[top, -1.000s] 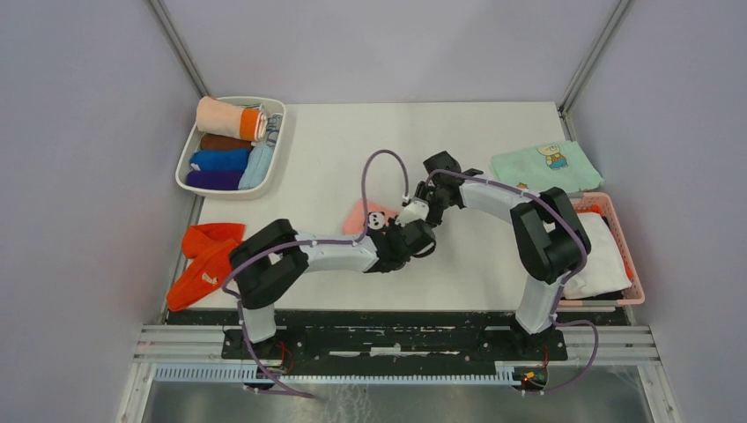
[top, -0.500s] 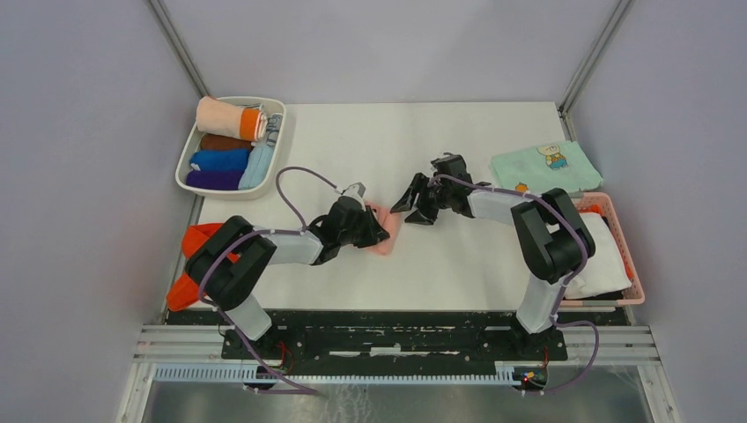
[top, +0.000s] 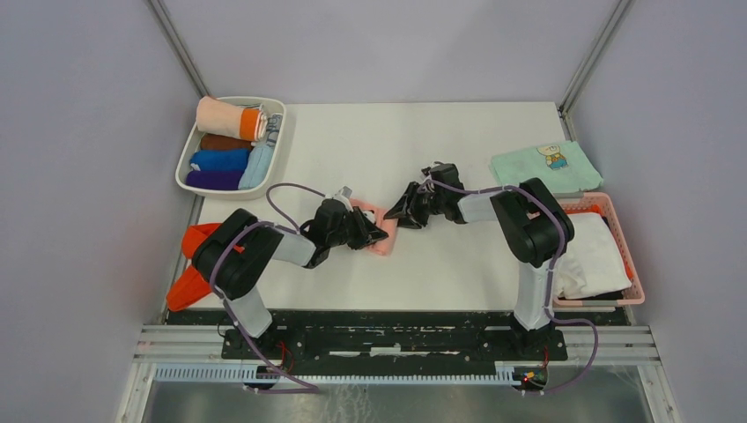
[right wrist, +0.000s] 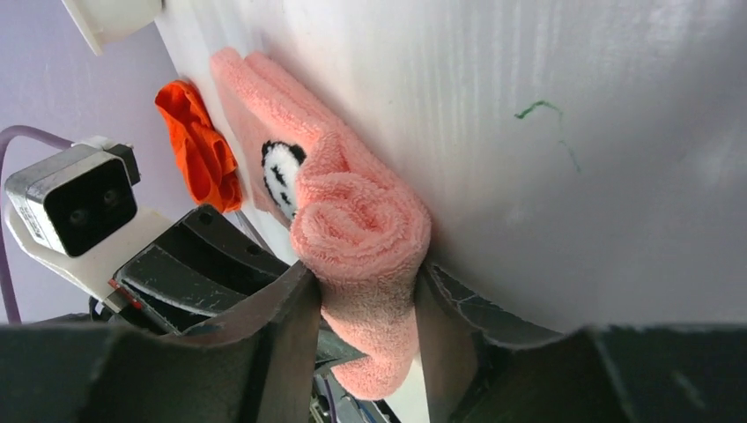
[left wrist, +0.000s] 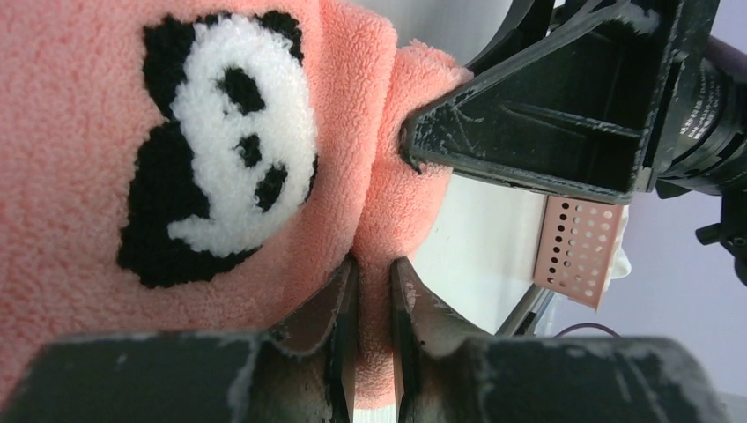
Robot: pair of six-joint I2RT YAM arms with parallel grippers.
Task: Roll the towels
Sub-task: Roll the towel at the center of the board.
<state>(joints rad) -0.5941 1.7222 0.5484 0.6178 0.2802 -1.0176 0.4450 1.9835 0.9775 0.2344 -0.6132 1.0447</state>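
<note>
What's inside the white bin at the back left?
The white bin holds a peach roll with an orange end farthest back, then a brown roll, a blue roll and a purple roll, plus a pale blue roll along its right wall. Anything beneath them is covered.

We find the panda towel in the middle of the table, with the left gripper at its left and the right gripper at its right. The tray is far left, the basket right, and the bear cloth behind the basket.

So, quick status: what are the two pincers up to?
Left pincer pinching pale pink panda-print terry towel. Right pincer closing on its rolled end. Nothing blocking.
</note>
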